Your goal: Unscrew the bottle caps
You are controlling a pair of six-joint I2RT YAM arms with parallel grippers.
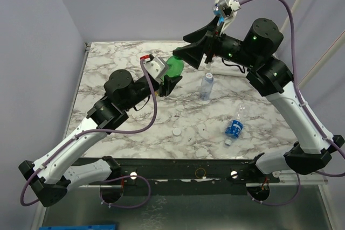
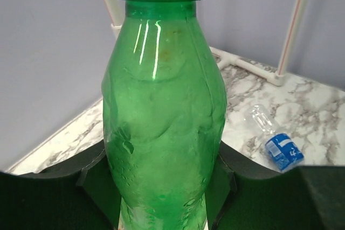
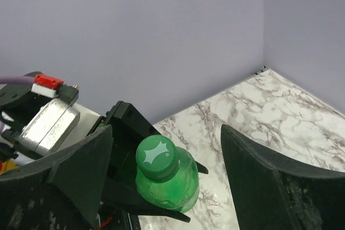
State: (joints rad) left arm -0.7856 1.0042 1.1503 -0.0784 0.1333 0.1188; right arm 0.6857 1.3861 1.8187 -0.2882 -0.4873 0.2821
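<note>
In the left wrist view the green bottle (image 2: pixel 161 133) fills the frame, with my left gripper (image 2: pixel 161 192) shut on its body. Seen from above, the same bottle (image 1: pixel 173 66) is held tilted over the table by the left gripper (image 1: pixel 171 77). Its green cap (image 3: pixel 157 157) is on the neck. My right gripper (image 3: pixel 167 133) stands open around the cap, which lies closer to the left finger; I cannot tell whether they touch. From above the right gripper (image 1: pixel 192 46) sits just beyond the bottle's top.
A small clear bottle stands upright mid-table with a white cap on. A small blue-labelled bottle (image 1: pixel 234 126) lies on its side at the right, also in the left wrist view (image 2: pixel 276 143). A loose white cap (image 1: pixel 176 132) lies near the front.
</note>
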